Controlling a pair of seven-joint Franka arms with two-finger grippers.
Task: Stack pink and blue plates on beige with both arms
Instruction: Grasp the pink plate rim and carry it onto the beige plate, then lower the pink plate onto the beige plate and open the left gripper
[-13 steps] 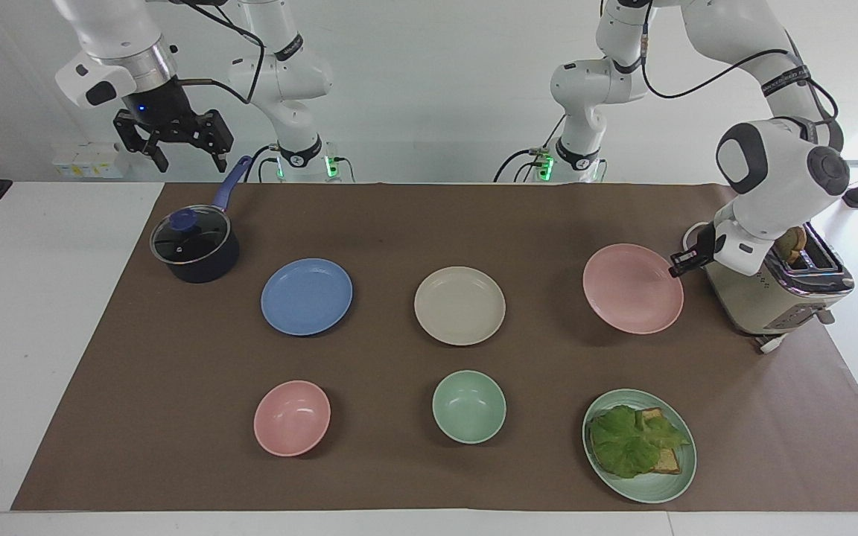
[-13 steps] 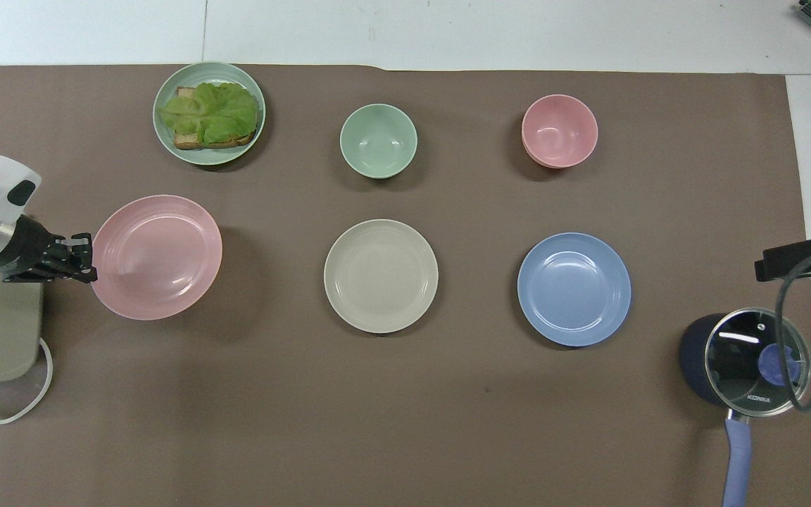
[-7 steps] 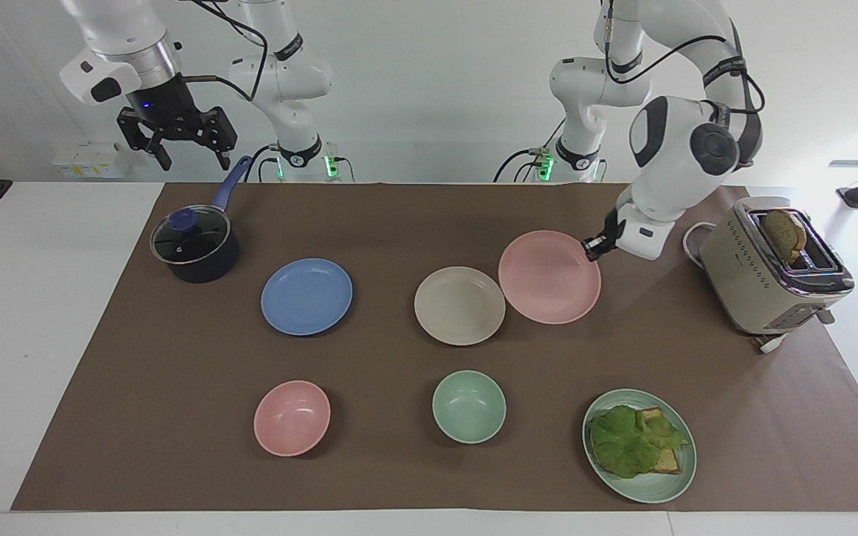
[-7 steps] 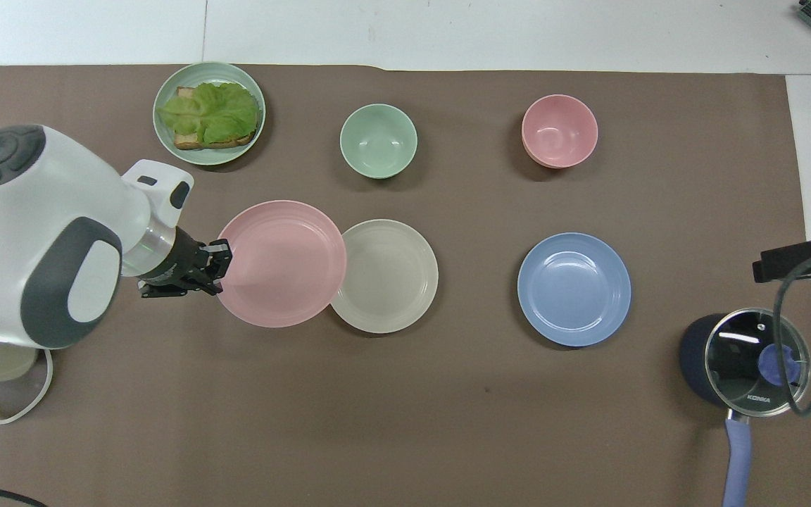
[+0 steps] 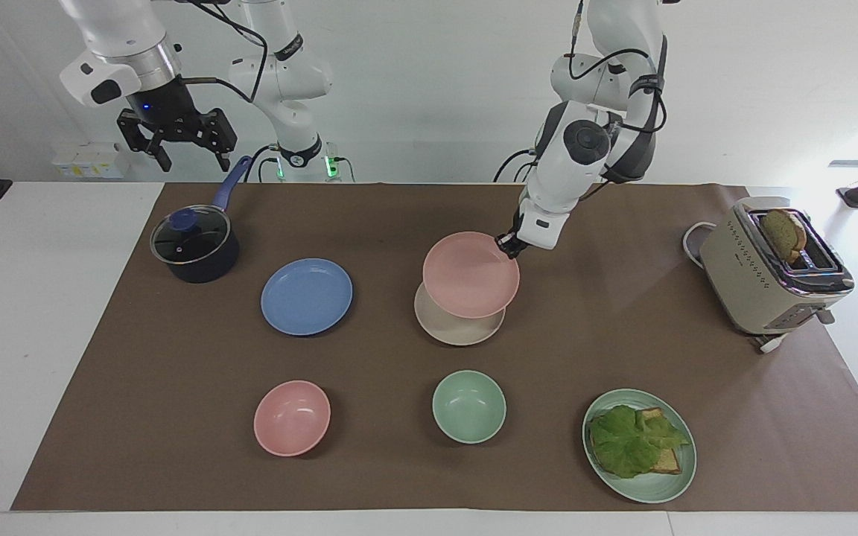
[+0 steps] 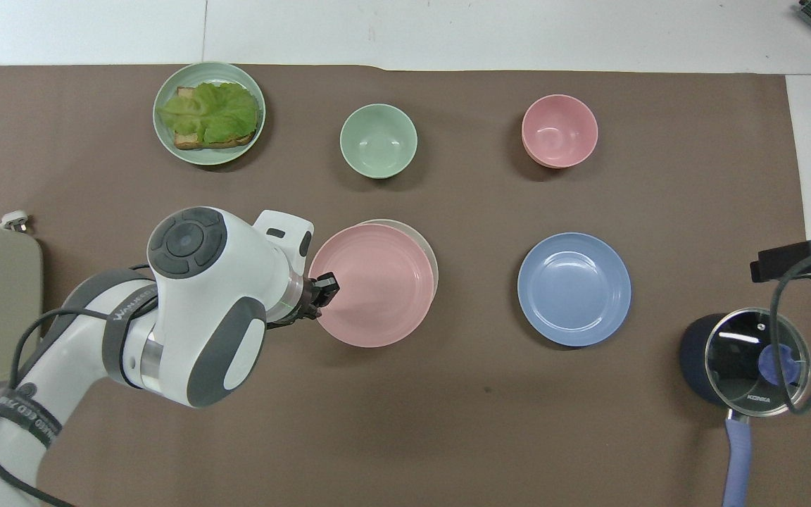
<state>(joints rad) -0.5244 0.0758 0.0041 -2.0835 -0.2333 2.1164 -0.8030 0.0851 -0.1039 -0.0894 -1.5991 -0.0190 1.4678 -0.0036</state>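
My left gripper [image 5: 507,244] [image 6: 322,294] is shut on the rim of the pink plate [image 5: 471,274] [image 6: 372,284] and holds it in the air, slightly tilted, over the beige plate [image 5: 460,328] [image 6: 429,246]. Only the beige plate's edge shows from under the pink one. The blue plate [image 5: 307,296] [image 6: 574,289] lies flat on the mat beside the beige plate, toward the right arm's end. My right gripper [image 5: 174,139] hangs open high near the saucepan and waits; in the overhead view only its black body [image 6: 793,258] shows.
A dark lidded saucepan [image 5: 194,246] [image 6: 745,359] sits beside the blue plate. A pink bowl [image 5: 292,418], a green bowl [image 5: 469,406] and a green plate with lettuce and toast [image 5: 639,445] line the edge farthest from the robots. A toaster [image 5: 774,268] stands at the left arm's end.
My left arm has carried the pink plate from beside the toaster along the table to above the beige plate. The right gripper has held still.
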